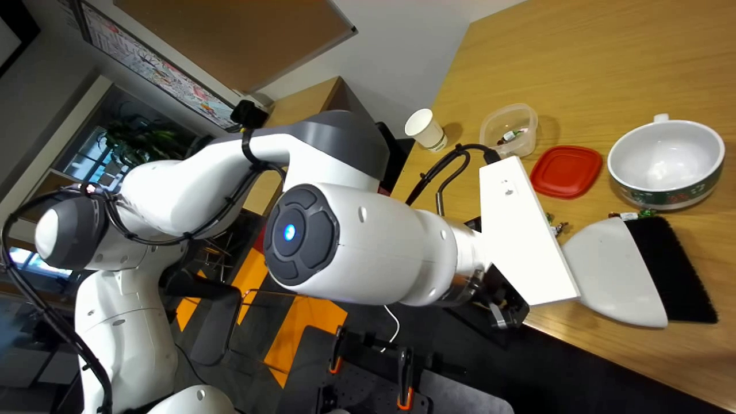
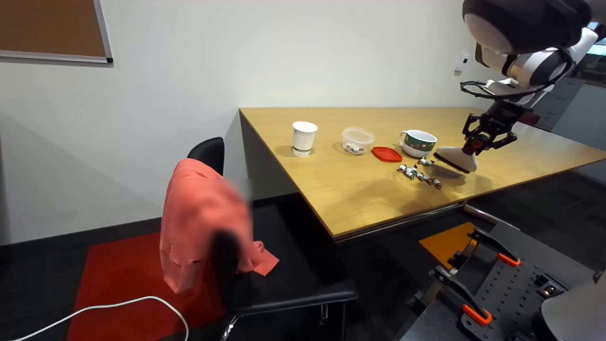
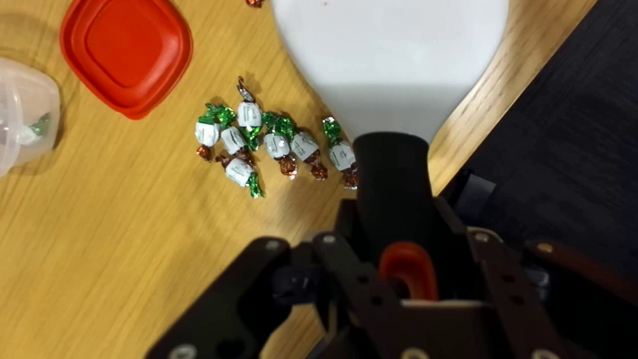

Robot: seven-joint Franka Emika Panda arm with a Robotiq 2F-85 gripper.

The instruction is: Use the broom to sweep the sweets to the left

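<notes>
The broom has a wide white fan, which shows in both exterior views [image 1: 615, 276] [image 2: 455, 158] and in the wrist view [image 3: 394, 55]. Its bristle edge looks dark in the exterior views. My gripper [image 3: 397, 214], also seen in an exterior view [image 2: 487, 137], is shut on the broom's black handle. The handle's orange-red tip sits between the fingers. The broom is low over the table; I cannot tell whether it touches. Several sweets [image 3: 276, 146] with white, green and brown wrappers lie beside the fan and handle. They lie left of the broom in an exterior view [image 2: 420, 176].
A red lid [image 3: 127, 45] lies beyond the sweets. A clear tub [image 2: 358, 137] with some sweets inside and a white paper cup [image 2: 303, 138] stand farther along. A white bowl-shaped mug [image 1: 667, 161] stands close to the broom. The table's edge [image 3: 518, 94] runs close beside the broom.
</notes>
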